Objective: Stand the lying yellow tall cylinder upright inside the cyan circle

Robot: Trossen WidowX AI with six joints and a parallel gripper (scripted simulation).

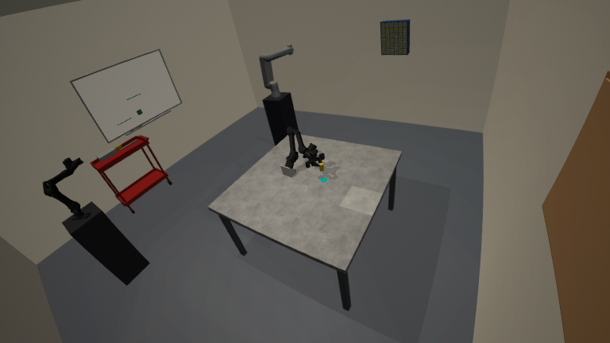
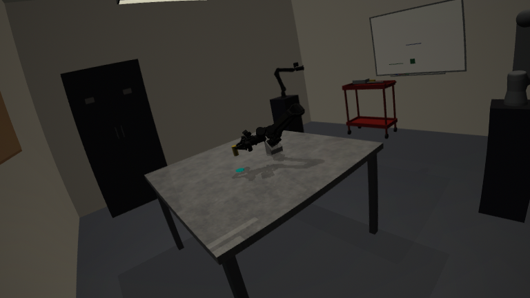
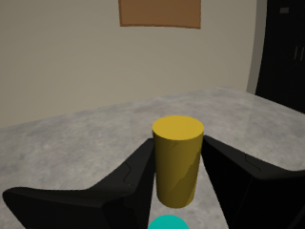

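Observation:
The yellow tall cylinder is held nearly upright between the fingertips, in the air above the table. My gripper is shut on it and points almost level. The cyan circle lies flat on the table, below the cylinder. In the wrist view it shows in part at the bottom edge, below the cylinder's lower end. No part of the cylinder touches the circle.
The arm's grey base stands on the table behind the gripper. A pale patch shows on the table top in the top view. The arm's shadow falls on the table near the circle. Pedestals with other arms and a red cart stand away from the table.

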